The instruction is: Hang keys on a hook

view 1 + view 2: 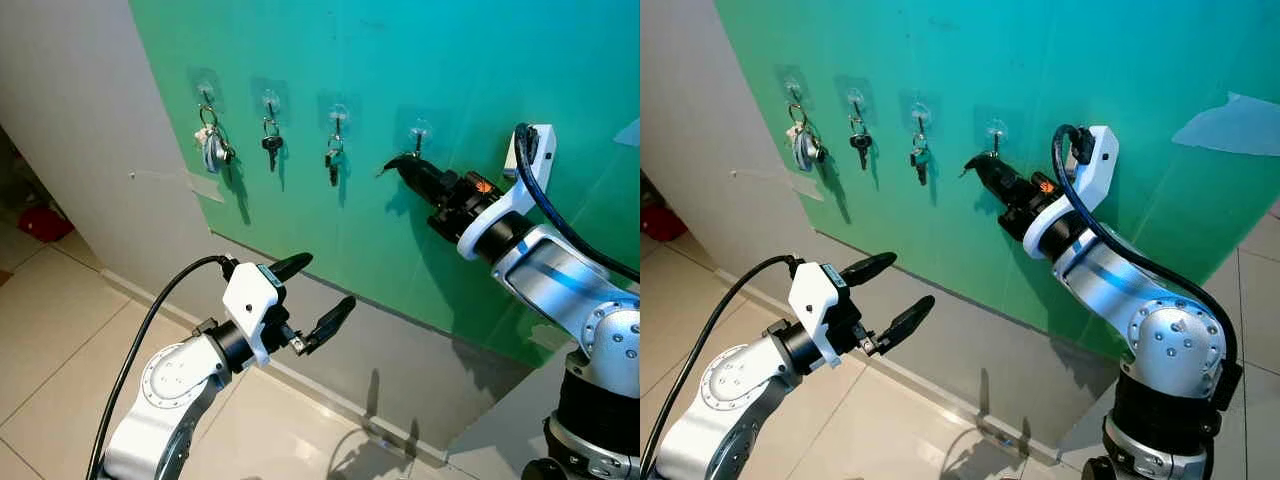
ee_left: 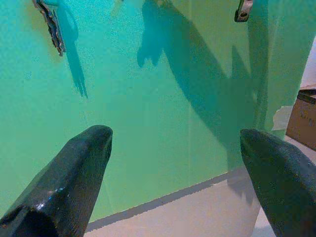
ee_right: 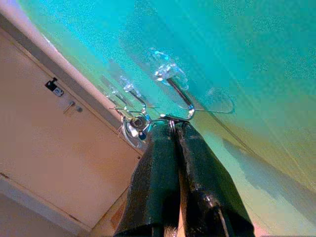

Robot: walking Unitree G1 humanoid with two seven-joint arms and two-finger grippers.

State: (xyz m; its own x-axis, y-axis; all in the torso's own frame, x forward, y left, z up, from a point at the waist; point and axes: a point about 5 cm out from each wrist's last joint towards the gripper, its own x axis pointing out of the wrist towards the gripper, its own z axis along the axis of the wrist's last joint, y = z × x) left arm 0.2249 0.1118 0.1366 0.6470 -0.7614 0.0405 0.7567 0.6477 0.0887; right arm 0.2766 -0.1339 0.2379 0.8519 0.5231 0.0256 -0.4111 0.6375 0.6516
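The right gripper pinches a key ring at the rightmost hook, fingers closed, pointing left toward the green wall. The left gripper hovers low, fingers spread wide, holding nothing.

wall panel: green, matt, faintly grainy. hooks: bright polished metal wire on clear glossy plastic pads. keys: metal, dull sheen, some with black plastic heads. right gripper: fingers black, smooth, semi-gloss with highlights. left gripper: same black finish, white matt plastic housing. arms: brushed silver metal. floor: glossy pale tile.
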